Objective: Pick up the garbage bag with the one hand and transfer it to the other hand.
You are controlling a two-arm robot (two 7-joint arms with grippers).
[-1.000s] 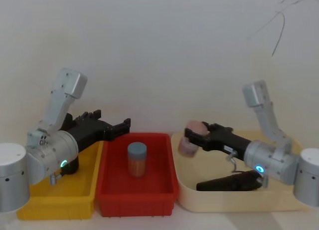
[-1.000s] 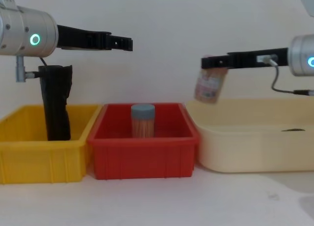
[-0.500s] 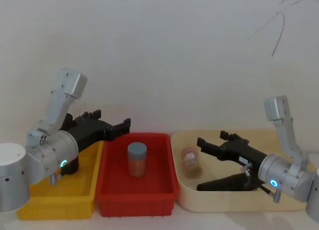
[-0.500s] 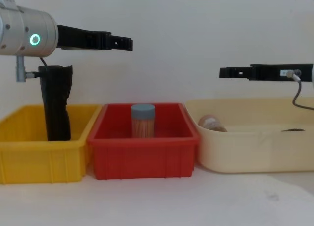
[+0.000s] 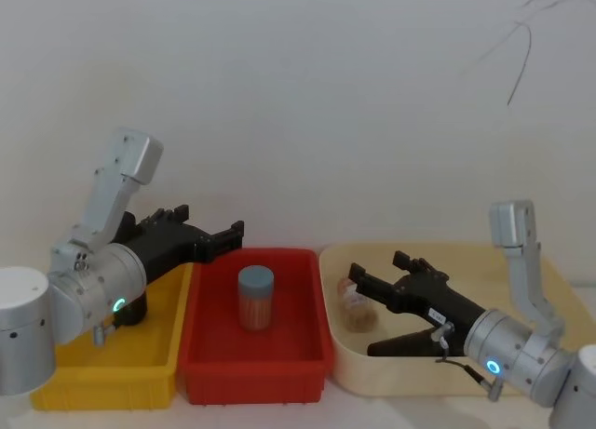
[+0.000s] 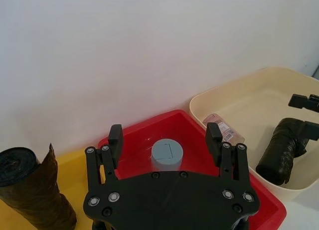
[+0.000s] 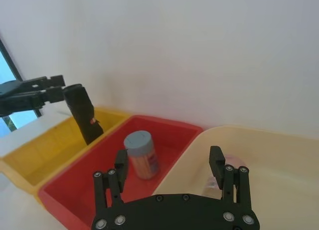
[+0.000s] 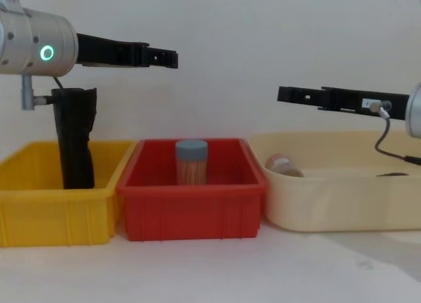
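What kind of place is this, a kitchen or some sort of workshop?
Probably a robot test bench, not a kitchen: three plastic bins, yellow, red and cream, lined up against a bare white wall, with two robot arms above them.

Three bins in a row — garbage bag (image 8: 75, 137) upright in the left, jar (image 8: 191, 162) in the middle.

three bins (image 5: 256, 371); two rolls (image 8: 75, 137); two jars (image 5: 256, 297)
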